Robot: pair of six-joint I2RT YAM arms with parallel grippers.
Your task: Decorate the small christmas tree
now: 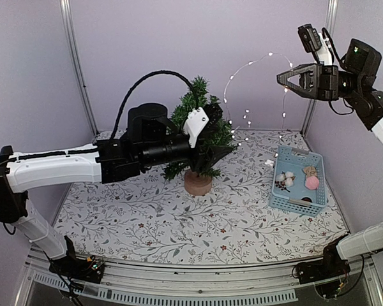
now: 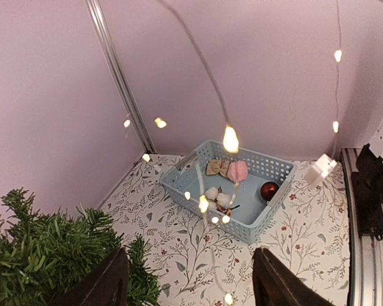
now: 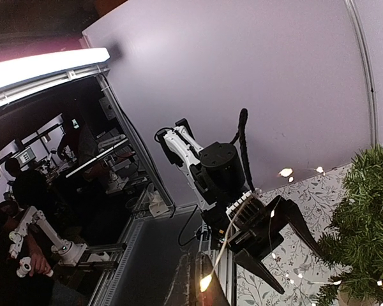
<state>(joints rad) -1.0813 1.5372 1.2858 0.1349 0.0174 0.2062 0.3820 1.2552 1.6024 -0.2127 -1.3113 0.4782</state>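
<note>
**Top view.** The tree (image 1: 196,95) stands upright just past the middle of the counter (image 1: 147,217). It has dark-green bristly branches above a round tan base. The left end effector (image 1: 204,127) reaches into the foliage from 9 o'clock and hides the trunk and much of the near side. How far it is open cannot be told from here. High at 2 o'clock, the right end effector (image 1: 282,77) is pinched on the lights (image 1: 258,59). Their thin wire arcs up from the tree's right side to it, and a strand hangs down below it. A blue basket (image 1: 297,153) sits at 3 o'clock from the tree, well apart.

**Left wrist.** The left end effector (image 2: 191,287) has its fingers (image 2: 108,284) wide apart at the bottom edge. Nothing is gripped, and only a strand of the lights (image 2: 230,137) crosses the gap. The tree (image 2: 45,255) is cut off at 8 o'clock, its needles against the left finger. The basket (image 2: 242,229) holds pink, white and red ornaments. Glare blurs the nearest bulbs.

**Right wrist.** At 6 o'clock the right end effector (image 3: 201,287) is dark and blurred, clamped on the wire of the lights (image 3: 233,226). Beyond it the left end effector (image 3: 301,268) gapes open just beside the tree (image 3: 370,217). The tree is cropped at 4 o'clock and its base is partly out of view.
</note>
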